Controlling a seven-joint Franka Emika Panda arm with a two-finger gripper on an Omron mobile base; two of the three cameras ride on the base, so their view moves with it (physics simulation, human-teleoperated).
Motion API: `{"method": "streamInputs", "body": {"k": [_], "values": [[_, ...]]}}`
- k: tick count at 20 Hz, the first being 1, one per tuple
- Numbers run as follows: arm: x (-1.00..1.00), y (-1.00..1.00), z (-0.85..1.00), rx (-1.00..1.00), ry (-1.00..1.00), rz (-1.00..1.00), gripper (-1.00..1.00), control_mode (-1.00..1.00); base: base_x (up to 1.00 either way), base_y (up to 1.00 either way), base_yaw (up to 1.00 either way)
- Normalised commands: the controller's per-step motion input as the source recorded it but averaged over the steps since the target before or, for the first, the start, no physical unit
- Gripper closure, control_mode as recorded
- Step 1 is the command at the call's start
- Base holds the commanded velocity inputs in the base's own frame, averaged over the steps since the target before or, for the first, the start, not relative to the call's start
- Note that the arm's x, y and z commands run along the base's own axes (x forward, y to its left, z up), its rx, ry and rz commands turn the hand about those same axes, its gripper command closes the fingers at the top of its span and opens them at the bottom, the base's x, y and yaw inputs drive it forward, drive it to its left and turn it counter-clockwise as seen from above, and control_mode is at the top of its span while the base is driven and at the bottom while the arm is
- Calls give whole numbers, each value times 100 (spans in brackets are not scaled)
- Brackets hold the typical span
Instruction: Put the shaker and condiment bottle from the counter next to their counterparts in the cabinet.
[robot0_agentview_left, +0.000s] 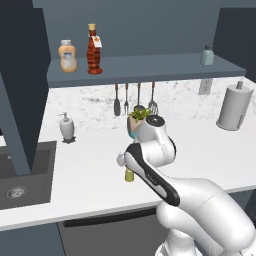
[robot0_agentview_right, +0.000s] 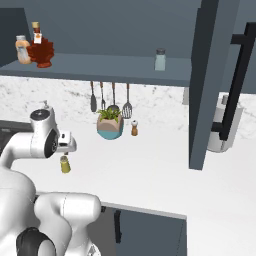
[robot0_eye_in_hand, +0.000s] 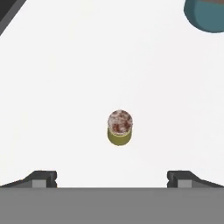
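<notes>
The shaker (robot0_eye_in_hand: 119, 128) stands upright on the white surface (robot0_eye_in_hand: 65, 65), alone, below the hand and centred between the two finger tips — not yet touched. Up in the cabinet (robot0_agentview_left: 150, 67), the condiment bottle (robot0_agentview_left: 93, 50) already stands on the shelf just beside the squat orange bottle (robot0_agentview_left: 68, 56), so that half looks done. What remains, judging from this, is the shaker: it must be gripped, lifted, and set near the pale grey-green shaker (robot0_agentview_left: 207, 55) at the shelf's far end. The pincer (robot0_eye_in_hand: 112, 179) is spread fully open and empty, hanging above the shaker's cap, with the teal plant pot (robot0_eye_in_hand: 205, 15) off to one side.
</notes>
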Motion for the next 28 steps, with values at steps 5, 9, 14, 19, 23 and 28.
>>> {"method": "streamInputs", "body": {"k": [5, 9, 14, 19, 23, 28], "values": [[16, 0, -13, 0, 0, 0, -100, -100, 0, 0, 0], [18, 0, -20, 0, 0, -2, -100, -100, 0, 0, 0], [15, 0, -26, 0, 0, -2, -100, -100, 0, 0, 0], [22, 0, -20, 0, 0, -3, -100, -100, 0, 0, 0], [16, 0, -13, 0, 0, -3, -100, -100, 0, 0, 0], [2, 0, -8, 0, 0, -3, -100, -100, 0, 0, 0]]}}
